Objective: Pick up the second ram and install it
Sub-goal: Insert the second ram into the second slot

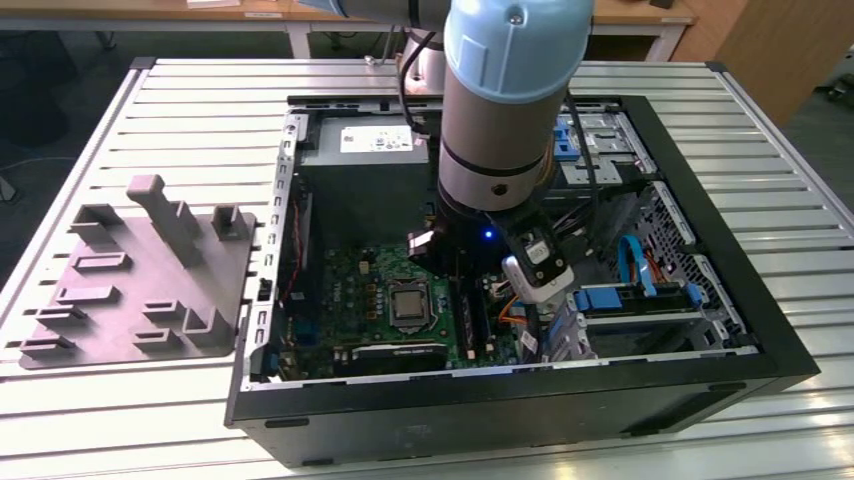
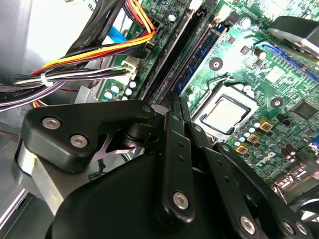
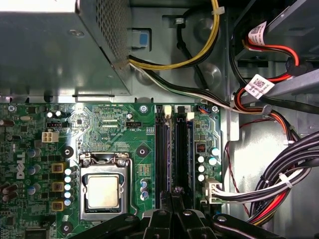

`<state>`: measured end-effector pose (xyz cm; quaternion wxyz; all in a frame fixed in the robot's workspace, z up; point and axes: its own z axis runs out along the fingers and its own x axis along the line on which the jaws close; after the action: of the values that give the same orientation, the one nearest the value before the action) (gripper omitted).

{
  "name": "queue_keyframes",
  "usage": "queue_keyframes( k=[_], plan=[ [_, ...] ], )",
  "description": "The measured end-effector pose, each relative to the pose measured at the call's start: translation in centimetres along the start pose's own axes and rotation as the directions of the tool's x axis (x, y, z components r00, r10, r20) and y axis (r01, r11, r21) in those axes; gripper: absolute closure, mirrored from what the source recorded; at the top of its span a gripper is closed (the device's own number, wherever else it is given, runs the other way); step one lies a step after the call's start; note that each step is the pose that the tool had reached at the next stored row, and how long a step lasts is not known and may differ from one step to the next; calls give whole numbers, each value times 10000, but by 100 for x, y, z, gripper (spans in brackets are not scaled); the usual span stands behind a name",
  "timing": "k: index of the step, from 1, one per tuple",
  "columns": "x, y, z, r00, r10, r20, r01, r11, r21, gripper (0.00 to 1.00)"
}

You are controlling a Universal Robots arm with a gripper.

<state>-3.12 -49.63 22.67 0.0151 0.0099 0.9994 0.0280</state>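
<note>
Hand (image 2: 175, 102), fingers closed together, hides the near end of the second ram (image 2: 201, 54), which stands in a motherboard (image 2: 234, 69) slot just beyond its fingertips; contact cannot be determined.

Exterior view high above case (image 1: 534, 412); both wrist views close over motherboard (image 3: 114, 124).

Ribbed metal table (image 1: 187, 110), wooden desk (image 1: 641, 14) behind (white legs), grey floor (image 1: 827, 140).

The computer case (image 1: 534, 410) is matt black metal on a ribbed metal table (image 1: 200, 100). Inside it the motherboard (image 3: 114, 124) is glossy green, its processor lid (image 3: 103, 191) dull silver metal, and the gripper (image 2: 177, 102) matt black with shiny screw heads.
</note>
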Motion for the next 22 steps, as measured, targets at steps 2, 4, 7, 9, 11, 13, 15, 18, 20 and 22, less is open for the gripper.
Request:
queue_keyframes(
  k=[2,4,7,9,11,13,15,18,20,22],
  plan=[
    [0,0,3,10000,0,1,0,10000,-1,89],
    [0,0,12,10000,-1,1,1,10000,-4,89],
    [0,-1,17,10000,0,0,0,10000,3,89],
    [0,-1,26,10000,0,1,0,10000,0,89],
    [1,-2,36,10000,0,0,0,10000,4,89],
    [1,-2,38,10000,-1,0,1,10000,8,89],
    [1,-2,38,10000,0,0,0,10000,8,89],
    [1,-2,54,10000,-1,2,0,10000,2,89],
    [2,-3,58,10000,-1,0,1,10000,9,89],
    [2,-4,58,10000,-1,0,1,10000,11,89]
  ],
)
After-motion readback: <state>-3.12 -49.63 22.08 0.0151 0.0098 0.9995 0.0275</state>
